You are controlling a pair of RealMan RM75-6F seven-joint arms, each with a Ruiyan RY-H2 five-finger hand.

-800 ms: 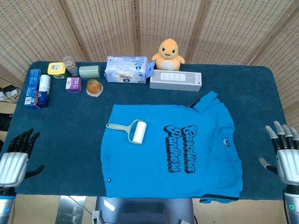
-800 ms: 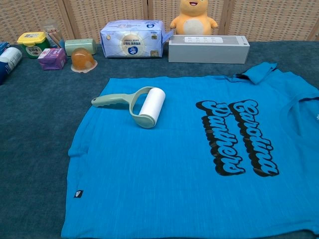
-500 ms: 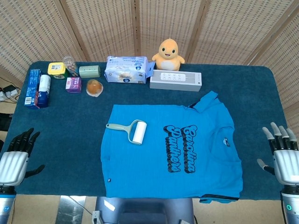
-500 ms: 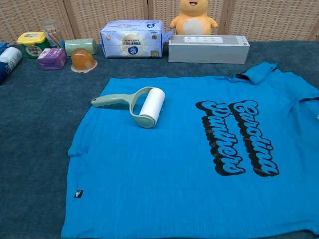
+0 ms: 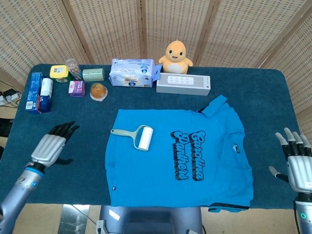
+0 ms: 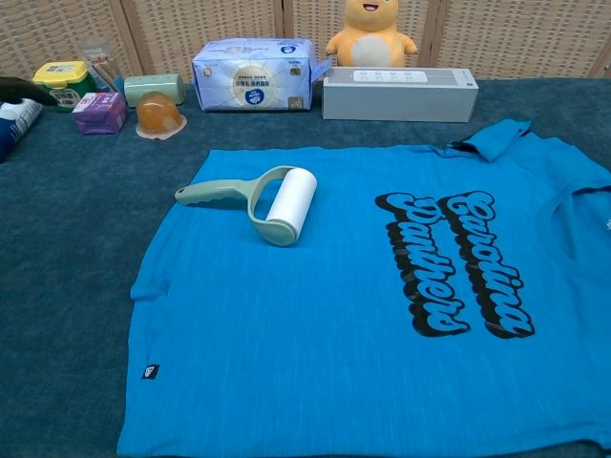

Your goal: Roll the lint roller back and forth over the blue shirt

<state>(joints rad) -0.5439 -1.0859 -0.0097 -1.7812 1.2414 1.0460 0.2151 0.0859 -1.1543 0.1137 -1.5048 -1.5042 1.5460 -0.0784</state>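
Observation:
The blue shirt (image 5: 180, 156) (image 6: 363, 315) with black lettering lies flat on the dark blue table. A lint roller (image 5: 135, 136) (image 6: 258, 204) with a pale green handle and white roll rests on the shirt's left part, handle pointing left. My left hand (image 5: 52, 144) hovers over the table left of the shirt, fingers spread, holding nothing, about a hand's length from the roller's handle. Black fingertips (image 6: 24, 89) of it show at the chest view's left edge. My right hand (image 5: 296, 158) stays at the table's right edge, fingers apart and empty.
Along the back stand a tissue pack (image 5: 131, 72), a yellow plush chick (image 5: 176, 55), a grey power strip box, a green box (image 5: 93, 74), a purple box (image 5: 76, 88), an orange jelly cup (image 5: 98, 91), a yellow-lidded jar (image 5: 58, 73) and blue packages (image 5: 38, 91).
My left hand has sunk a little and moved from the table's front-left edge forward and right toward the roller. The right hand has barely shifted. Roller and shirt are unmoved.

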